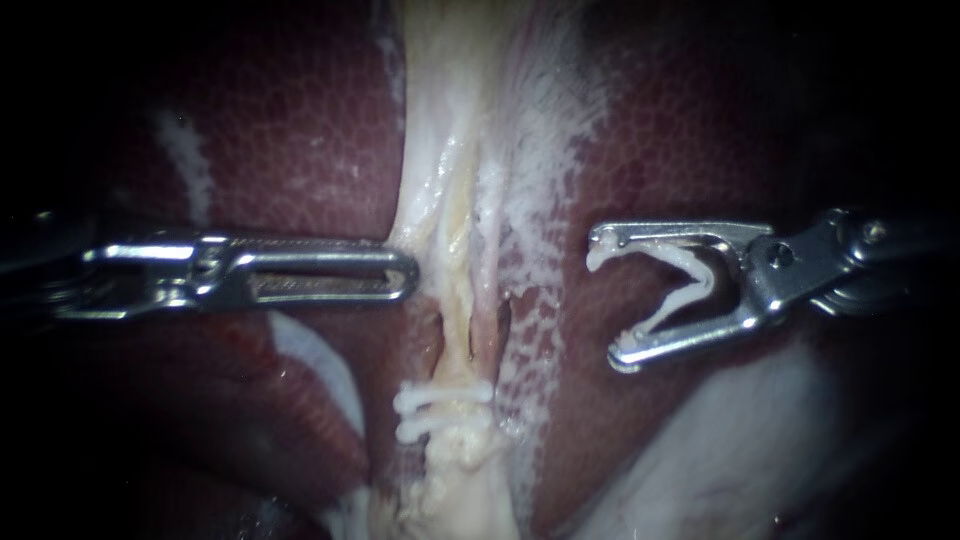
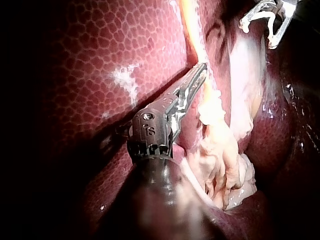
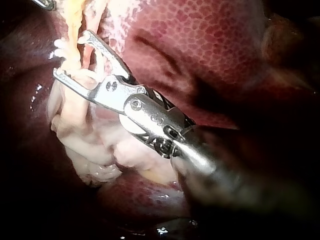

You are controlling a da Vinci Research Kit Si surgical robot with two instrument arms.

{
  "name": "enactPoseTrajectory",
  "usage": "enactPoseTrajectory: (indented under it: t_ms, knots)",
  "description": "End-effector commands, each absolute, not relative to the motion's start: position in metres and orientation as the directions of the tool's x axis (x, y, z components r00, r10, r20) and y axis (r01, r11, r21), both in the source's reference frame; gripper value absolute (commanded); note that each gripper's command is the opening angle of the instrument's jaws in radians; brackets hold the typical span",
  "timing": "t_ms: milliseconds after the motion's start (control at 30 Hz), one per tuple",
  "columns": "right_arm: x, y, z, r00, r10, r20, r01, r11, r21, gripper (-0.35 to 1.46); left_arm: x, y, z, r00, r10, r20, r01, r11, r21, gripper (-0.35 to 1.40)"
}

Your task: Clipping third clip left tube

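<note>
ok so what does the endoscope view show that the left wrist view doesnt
Endoscope only: two clips across the tube, and the whole right tool, its jaws holding a loaded clip.
Left wrist only: the left tool seen close up from behind its wrist joint, with bunched pale tissue beside it.
Both: the left tool's shut jaws against the tube, the liver, and at least part of the right tool.

Instruments, two: left instrument [image 1: 408, 275], right instrument [image 1: 608, 305]; tube clips, two [image 1: 445, 395] [image 1: 440, 427]; held clip, one [image 1: 705, 285]; liver, one [image 1: 300, 130].
</note>
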State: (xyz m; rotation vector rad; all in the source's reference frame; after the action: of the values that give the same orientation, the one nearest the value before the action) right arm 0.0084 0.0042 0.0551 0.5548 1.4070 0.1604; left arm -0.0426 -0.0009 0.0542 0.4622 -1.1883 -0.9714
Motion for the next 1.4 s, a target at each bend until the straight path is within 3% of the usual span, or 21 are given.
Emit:
enactPoseTrajectory:
  t_ms: [33,567,900,1400]
  knots:
    - [0.0085,0.0042,0.0551,0.176,0.426,-0.887,0.215,0.863,0.457,0.60,-0.0426,-0.0009,0.0542,0.054,-0.826,0.561,0.385,0.535,0.752,-0.35]
    - [0.0122,0.0012,0.0579,0.188,0.498,-0.847,0.212,0.821,0.530,0.60,-0.0382,0.0026,0.0483,0.005,-0.831,0.556,0.383,0.515,0.767,-0.35]
    - [0.0171,-0.0015,0.0613,0.193,0.516,-0.834,0.228,0.803,0.550,0.60,-0.0385,0.0017,0.0473,0.000,-0.830,0.558,0.389,0.514,0.765,-0.35]
    - [0.0200,-0.0005,0.0636,0.191,0.515,-0.836,0.230,0.804,0.548,0.60,-0.0389,0.0009,0.0463,0.001,-0.829,0.559,0.388,0.515,0.764,-0.35]
